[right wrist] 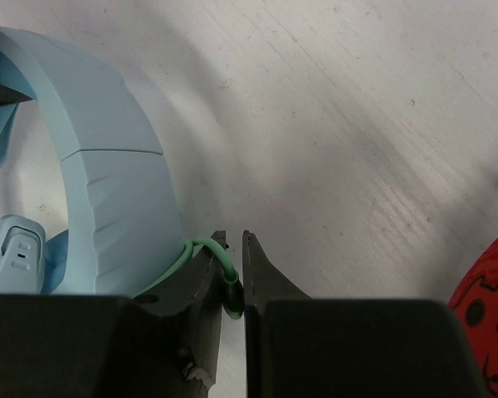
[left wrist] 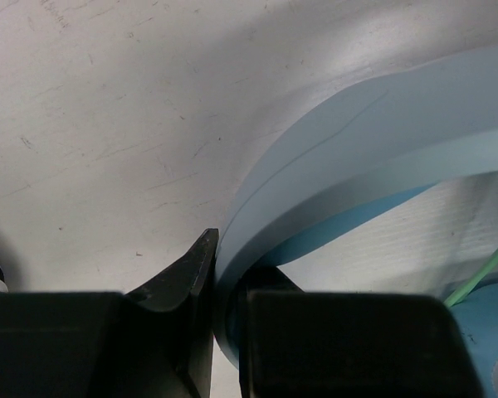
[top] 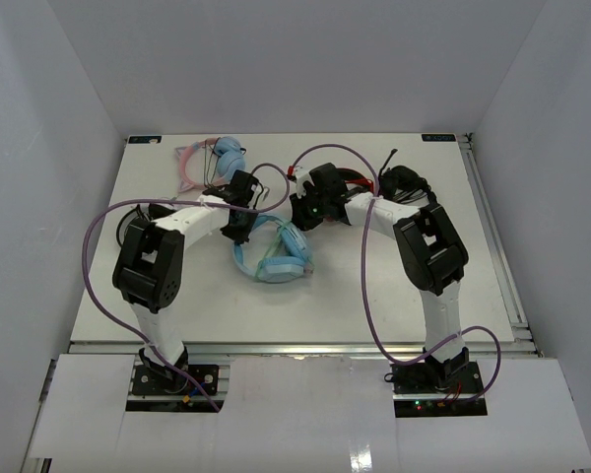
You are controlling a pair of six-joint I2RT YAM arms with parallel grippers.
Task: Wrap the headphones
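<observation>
The right hand [right wrist: 233,286] pinches the thin green cable [right wrist: 201,247] just at its tips, so a firm pull could slip it free. The left hand [left wrist: 226,280] clamps the headband [left wrist: 357,141] of the headphones [top: 276,254], which lie mid-frame on the bench [top: 236,310]. Slack seems scarce, so winding may drag them.

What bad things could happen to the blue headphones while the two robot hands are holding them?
The right gripper pinches only the thin green cable; a hard pull might slip it free or strain it. The left gripper clamps the smooth blue headband, which could slide out. The red headphones lie nearby; the cable might snag them.
</observation>
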